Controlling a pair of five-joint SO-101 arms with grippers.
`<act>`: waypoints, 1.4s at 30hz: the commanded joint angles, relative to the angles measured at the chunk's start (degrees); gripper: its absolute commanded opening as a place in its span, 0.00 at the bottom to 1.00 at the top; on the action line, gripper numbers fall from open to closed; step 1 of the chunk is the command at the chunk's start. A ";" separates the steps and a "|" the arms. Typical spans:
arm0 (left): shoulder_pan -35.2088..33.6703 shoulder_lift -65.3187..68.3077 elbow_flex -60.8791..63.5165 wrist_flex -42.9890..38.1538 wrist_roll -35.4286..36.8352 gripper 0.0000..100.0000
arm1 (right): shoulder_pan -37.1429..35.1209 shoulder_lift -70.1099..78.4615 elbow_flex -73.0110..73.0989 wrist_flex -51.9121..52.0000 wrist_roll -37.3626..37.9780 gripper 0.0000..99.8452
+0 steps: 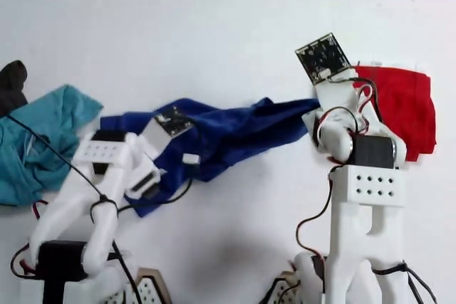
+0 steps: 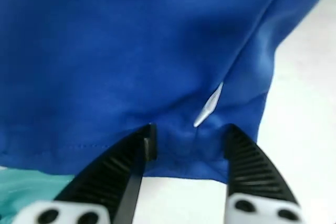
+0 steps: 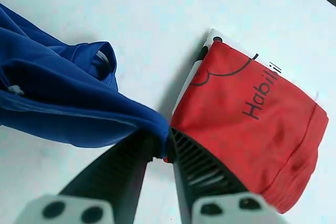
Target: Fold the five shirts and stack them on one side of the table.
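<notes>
at one corner of the blue shirt (image 3: 63,103) the right gripper (image 3: 164,142) is pinched tight on it. the left gripper (image 2: 190,132) is spread wide over its hem on the table (image 1: 214,26). a hard tug may slip the cloth free or drag it onto the folded red shirt (image 3: 252,124) just beside. a teal shirt (image 1: 35,140) lies bunched farther off.

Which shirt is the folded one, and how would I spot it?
On the white table, look beside the right arm. The red shirt lies there as a neat folded packet, while the blue shirt and teal shirt sprawl loose.
</notes>
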 commanded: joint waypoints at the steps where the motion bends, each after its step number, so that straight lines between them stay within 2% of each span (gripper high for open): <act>1: -0.62 -0.18 -0.22 -0.62 -0.35 0.23 | -0.48 -2.15 -2.73 0.40 0.44 0.02; 5: -0.62 -0.18 -0.22 -0.62 -0.97 0.20 | -0.48 -2.15 -2.73 0.40 0.44 0.02; 9: -0.62 -0.18 -0.31 -0.18 -3.43 0.01 | -0.48 -2.15 -2.64 0.40 0.44 0.02; 10: -0.62 -0.35 -0.48 0.00 -3.25 0.04 | -0.48 -2.15 -2.64 0.40 0.44 0.02; 14: 0.00 -0.79 -2.59 2.55 -3.16 0.03 | -0.48 -1.71 -2.64 0.40 0.09 0.02; 19: 0.26 -0.88 -9.27 9.76 -2.99 0.03 | -0.40 -1.71 -2.55 -0.13 0.00 0.02; 28: 0.35 -0.88 -37.23 30.86 0.18 0.03 | 0.04 -1.01 -4.40 -10.77 0.00 0.02; 30: 0.35 -0.88 -42.95 34.55 0.18 0.03 | 0.13 0.84 -7.38 -11.12 -0.18 0.02; 36: 0.00 -0.88 -58.15 42.46 0.18 0.03 | 0.84 9.27 -24.97 -8.66 -7.38 0.02; 42: -0.09 -1.93 -71.34 43.87 2.64 0.03 | 1.01 17.01 -46.33 -0.84 -10.02 0.02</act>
